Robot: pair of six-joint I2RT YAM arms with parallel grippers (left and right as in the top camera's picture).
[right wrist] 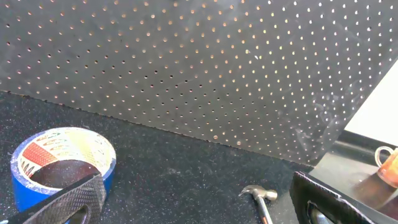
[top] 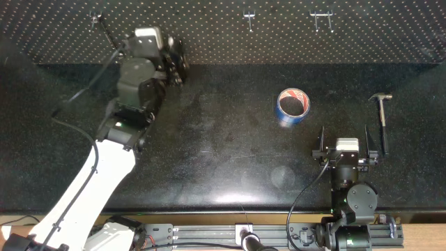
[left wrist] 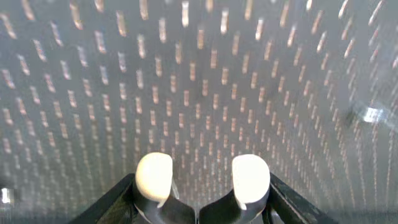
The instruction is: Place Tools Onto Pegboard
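Note:
The pegboard (top: 223, 28) stands along the table's far edge. My left gripper (top: 178, 61) is raised close to its left part; in the left wrist view the gripper (left wrist: 202, 177) faces the holes, open, with nothing between its white pads (left wrist: 153, 176). A blue tape roll (top: 293, 104) lies flat on the black table right of centre, also in the right wrist view (right wrist: 62, 163). A hammer (top: 382, 118) lies at the far right (right wrist: 261, 198). My right gripper (top: 345, 138) sits low near the front, in front of tape and hammer, open and holding nothing (right wrist: 199, 214).
Metal hooks stick out of the board at upper middle (top: 249, 19) and upper right (top: 320, 19), and one shows beside the left gripper (left wrist: 373, 115). A slender dark item (top: 106, 31) hangs at the board's upper left. The black tabletop (top: 223, 160) is bare in the middle.

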